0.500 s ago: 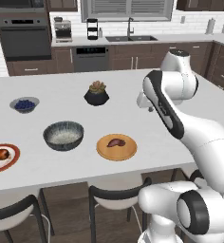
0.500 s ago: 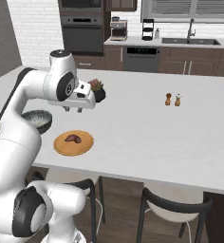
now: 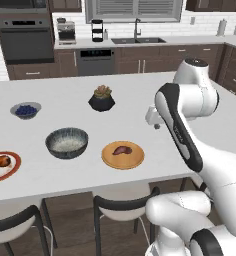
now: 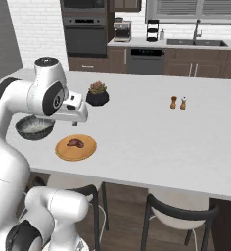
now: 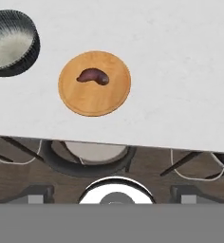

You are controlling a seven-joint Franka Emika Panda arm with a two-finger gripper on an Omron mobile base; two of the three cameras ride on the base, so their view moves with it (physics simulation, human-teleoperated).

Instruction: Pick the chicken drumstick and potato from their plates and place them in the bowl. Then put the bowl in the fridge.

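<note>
- White arm, nearest of all: rises from the base, bends forward at the elbow, and carries the gripper (image 4: 74,122) above the counter (image 3: 140,95), pointing down, just behind the wooden plate (image 3: 122,161).
- Jaws spread wide, with nothing between them and nothing held; well clear of the counter top.
- Dark chairs (image 3: 122,207) tucked under the counter's front edge, seen from above in the hand view too.
- Tan wooden plate near the front edge, with the potato (image 5: 92,76) lying on it, a little off centre.
- Potato slightly bent like a bean; long axis runs side to side in the hand view and roughly along the counter's front edge in the left base view.
- Just beside that plate, to its left in the left base view: the bowl (image 3: 65,151), upright, pale inside, apart from the plate.
- Further left in the left base view, cut by the picture's edge: the red-rimmed plate (image 3: 16,162) with the chicken drumstick (image 3: 0,160) on it, long axis side to side; too small to tell which end is thick.
- Behind these: a black plant pot (image 3: 101,102) mid-counter and a small bowl of blueberries (image 3: 26,110) to its left.
- Right base view adds two shakers (image 4: 178,103) on the far right part of the counter.
</note>
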